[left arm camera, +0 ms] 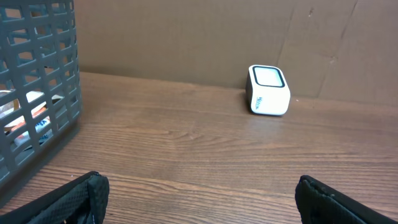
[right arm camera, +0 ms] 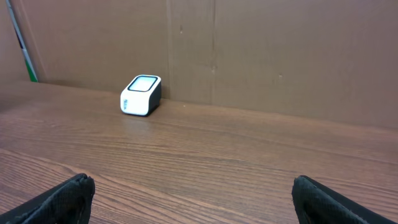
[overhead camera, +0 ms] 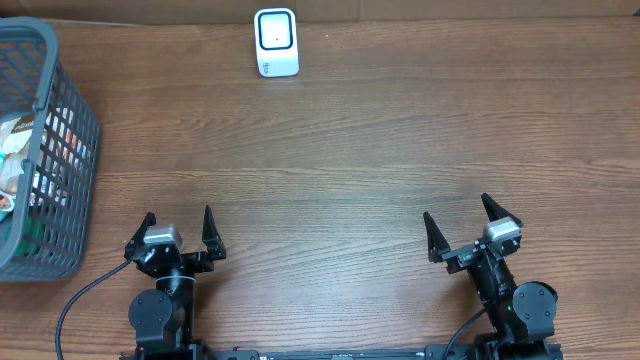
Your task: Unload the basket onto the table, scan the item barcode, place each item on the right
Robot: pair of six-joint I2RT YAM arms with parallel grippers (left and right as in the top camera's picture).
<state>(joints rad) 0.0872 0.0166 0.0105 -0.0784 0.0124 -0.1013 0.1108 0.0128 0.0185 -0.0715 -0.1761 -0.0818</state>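
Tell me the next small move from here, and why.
Probably swing the left gripper toward the grey basket and over its rim. Both grippers stand open and hold nothing, the packaged items lie inside that basket on the left, and nothing sits before the white scanner yet. The right gripper can wait.

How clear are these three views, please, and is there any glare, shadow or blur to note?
Overhead: evenly lit and sharp, only soft shadows; the basket is cropped at the left edge. Left wrist: the scanner is crisp, the left gripper dark and soft-edged at the bottom. Right wrist: likewise, the right gripper dark, no glare.
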